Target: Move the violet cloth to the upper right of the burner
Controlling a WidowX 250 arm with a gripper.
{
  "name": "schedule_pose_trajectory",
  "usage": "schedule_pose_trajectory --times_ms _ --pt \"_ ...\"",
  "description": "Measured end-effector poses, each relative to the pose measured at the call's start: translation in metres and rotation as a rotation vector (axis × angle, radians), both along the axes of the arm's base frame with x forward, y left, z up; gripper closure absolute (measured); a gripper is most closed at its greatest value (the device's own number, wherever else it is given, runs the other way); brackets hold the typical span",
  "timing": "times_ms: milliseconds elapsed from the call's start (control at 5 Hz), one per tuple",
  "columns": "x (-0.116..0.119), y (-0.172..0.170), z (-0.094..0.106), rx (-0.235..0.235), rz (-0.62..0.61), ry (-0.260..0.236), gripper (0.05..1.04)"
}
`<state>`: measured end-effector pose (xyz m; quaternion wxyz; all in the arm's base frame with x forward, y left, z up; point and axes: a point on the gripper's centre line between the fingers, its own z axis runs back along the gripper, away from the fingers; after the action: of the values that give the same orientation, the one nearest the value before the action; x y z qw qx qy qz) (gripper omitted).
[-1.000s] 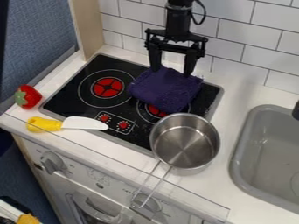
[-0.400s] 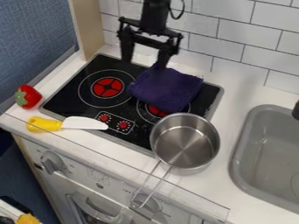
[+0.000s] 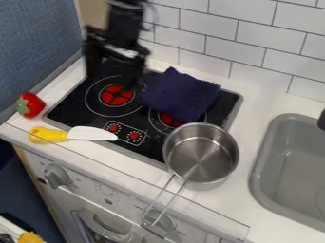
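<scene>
Noting first what is hard to see: we have the upper arm cut off by the top edge, and the gripper (image 3: 110,81) hanging over the back left of the black cooktop (image 3: 70,110), its outlines indistinct. Fingers spread apart, well left of the cloth's middle; one partly hides the left burner (image 3: 117,95).

The violet cloth (image 3: 181,96) lies rumpled across the back right of the cooktop, hiding much of the right burner (image 3: 169,120). The steel pot (image 3: 202,159) sits in front; we cannot tell whether its rim touches the cloth. Sink (image 3: 257,175) and black fitting (image 3: 321,121) run off the right edge; a yellow item (image 3: 30,238) at lower left is cut off, identity unclear.

Writing: small marks around the cooktop's red knobs (image 3: 134,135) and on the white front panel (image 3: 86,186), too small for us to read.
</scene>
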<state>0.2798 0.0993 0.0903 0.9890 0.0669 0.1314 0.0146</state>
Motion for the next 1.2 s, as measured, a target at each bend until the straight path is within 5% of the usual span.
schedule_pose_trajectory --times_ms 200,600,800,1000,1200 --pt "-0.009 0.011 0.014 -0.008 0.009 -0.032 0.085" --pt "-0.017 0.047 0.023 0.118 0.116 -0.106 0.085" --pt "-0.020 0.066 0.023 0.095 0.035 -0.122 0.085" --pt "-0.001 0.074 0.023 0.005 -0.212 -0.151 0.085" --pt "0.013 0.077 0.021 -0.033 -0.347 -0.189 0.085"
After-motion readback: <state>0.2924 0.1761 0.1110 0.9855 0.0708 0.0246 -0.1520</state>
